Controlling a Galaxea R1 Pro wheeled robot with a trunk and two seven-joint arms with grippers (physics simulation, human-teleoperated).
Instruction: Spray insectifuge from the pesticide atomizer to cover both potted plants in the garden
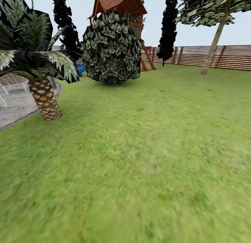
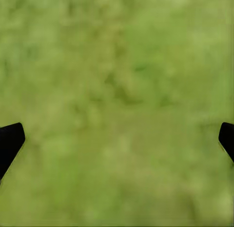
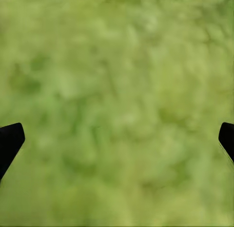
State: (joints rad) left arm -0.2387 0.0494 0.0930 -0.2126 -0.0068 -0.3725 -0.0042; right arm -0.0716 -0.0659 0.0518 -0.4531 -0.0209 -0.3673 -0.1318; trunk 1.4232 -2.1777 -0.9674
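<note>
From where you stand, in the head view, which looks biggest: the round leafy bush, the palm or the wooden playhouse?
1. Round leafy bush
2. Palm, cut off by the picture's edge, so possibly bigger
3. Wooden playhouse, partly hidden and farther away

Apparent size only.

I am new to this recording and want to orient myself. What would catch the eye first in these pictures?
A big round shrub stands mid-lawn in the head view, with a red-roofed wooden play tower behind it. At the left, a palm with a scaly trunk stands beside a grey paved patch. Both wrist views look down at bare grass between wide-apart fingertips.
</note>
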